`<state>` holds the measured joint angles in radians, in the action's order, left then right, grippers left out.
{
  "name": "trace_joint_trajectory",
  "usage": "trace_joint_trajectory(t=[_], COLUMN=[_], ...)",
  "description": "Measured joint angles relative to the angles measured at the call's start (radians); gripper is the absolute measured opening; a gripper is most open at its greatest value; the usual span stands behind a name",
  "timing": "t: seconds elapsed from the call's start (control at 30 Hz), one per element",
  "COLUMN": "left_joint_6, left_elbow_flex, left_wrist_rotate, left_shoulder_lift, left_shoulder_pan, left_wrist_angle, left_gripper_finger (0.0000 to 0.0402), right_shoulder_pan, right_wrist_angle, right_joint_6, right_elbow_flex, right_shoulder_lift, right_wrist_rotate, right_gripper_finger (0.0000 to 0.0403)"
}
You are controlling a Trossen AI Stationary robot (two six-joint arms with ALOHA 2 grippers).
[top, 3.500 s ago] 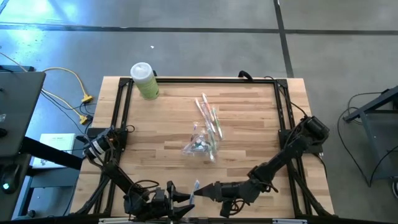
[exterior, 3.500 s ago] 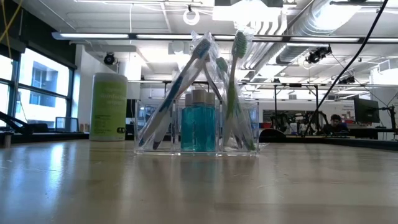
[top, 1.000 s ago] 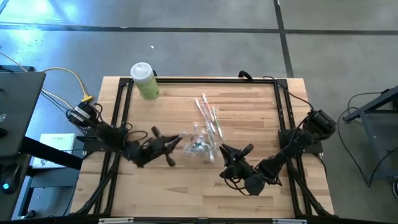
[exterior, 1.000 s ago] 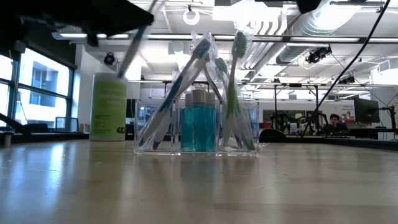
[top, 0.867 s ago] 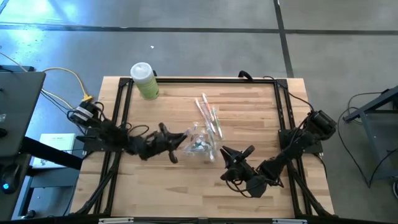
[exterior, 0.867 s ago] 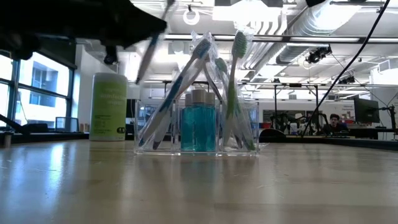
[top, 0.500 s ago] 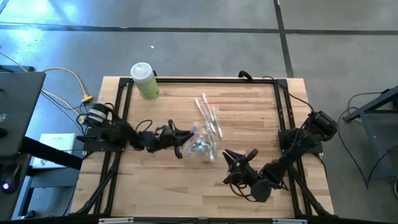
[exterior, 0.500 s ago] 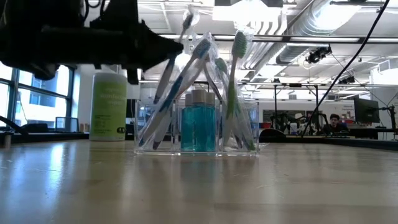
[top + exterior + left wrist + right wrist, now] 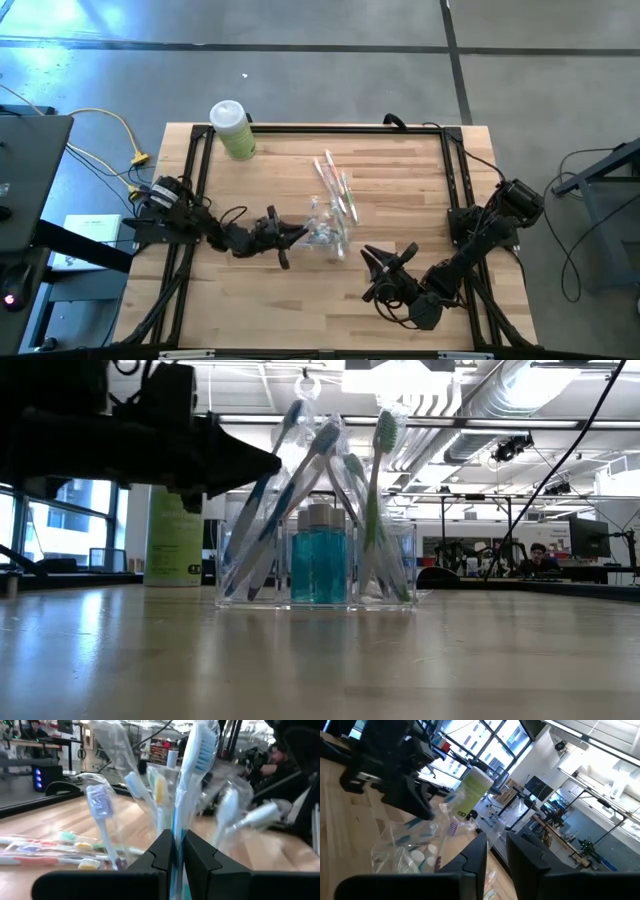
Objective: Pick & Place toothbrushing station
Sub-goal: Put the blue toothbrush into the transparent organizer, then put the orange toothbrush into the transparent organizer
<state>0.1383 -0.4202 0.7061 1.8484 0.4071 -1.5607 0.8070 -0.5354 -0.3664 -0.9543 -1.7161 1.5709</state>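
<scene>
On the light wooden table [image 9: 400, 190], the left gripper [image 9: 300, 235] fingers are closed on a blue wrapped toothbrush [image 9: 192, 765] at the clear plastic organizer [image 9: 315, 565]; the right gripper [image 9: 385, 262] fingers, nearly together, hold nothing.

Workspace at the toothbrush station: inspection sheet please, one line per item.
Surface: wooden table, black frame around its edge.
Job's things: clear organizer with blue bottle and wrapped brushes; blue toothbrush going in.
Clutter: green canister at far left corner; spare wrapped toothbrushes lying beyond the organizer.
Grippers: left gripper at the organizer, shut on the blue toothbrush; right gripper hangs empty on the near right.
Cables: yellow cables on floor at left.
Surroundings: person seated far behind.
</scene>
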Motion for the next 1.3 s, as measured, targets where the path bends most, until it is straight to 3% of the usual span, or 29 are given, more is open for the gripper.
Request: trace_joint_trajectory(t=[0.2, 0.37, 0.6, 0.7, 0.87, 1.03, 1.3], left_joint_6=[-0.011, 0.042, 0.002, -0.043, -0.141, -0.089, 0.028], left_elbow_flex=[0.000, 0.000, 0.000, 0.000, 0.000, 0.000, 0.000], left_wrist_rotate=[0.139, 0.164, 0.170, 0.230, 0.356, 0.466, 0.481], left_shoulder_lift=[0.000, -0.001, -0.001, 0.000, 0.000, 0.000, 0.000], left_shoulder_pan=[0.051, 0.056, 0.090, 0.118, 0.183, 0.251, 0.307], left_wrist_angle=[0.087, 0.137, 0.123, 0.093, 0.006, -0.003, -0.002], left_gripper_finger=[0.0026, 0.0035, 0.0104, 0.0136, 0.0173, 0.0181, 0.0182], right_shoulder_pan=[0.000, -0.003, -0.003, 0.002, 0.025, 0.038, -0.019], right_wrist_angle=[0.000, 0.000, -0.043, -0.082, -0.106, -0.113, -0.101], right_joint_6=[0.000, 0.001, 0.023, 0.022, 0.025, 0.026, -0.062], right_elbow_flex=[0.000, 0.000, 0.000, 0.000, 0.000, 0.000, 0.000], right_shoulder_lift=[0.000, 0.000, 0.000, 0.011, 0.096, 0.248, 0.442], right_wrist_rotate=[0.000, 0.000, 0.000, -0.001, 0.000, 0.001, 0.001], right_gripper_finger=[0.0066, 0.0066, 0.0066, 0.0066, 0.0066, 0.0066, 0.0066])
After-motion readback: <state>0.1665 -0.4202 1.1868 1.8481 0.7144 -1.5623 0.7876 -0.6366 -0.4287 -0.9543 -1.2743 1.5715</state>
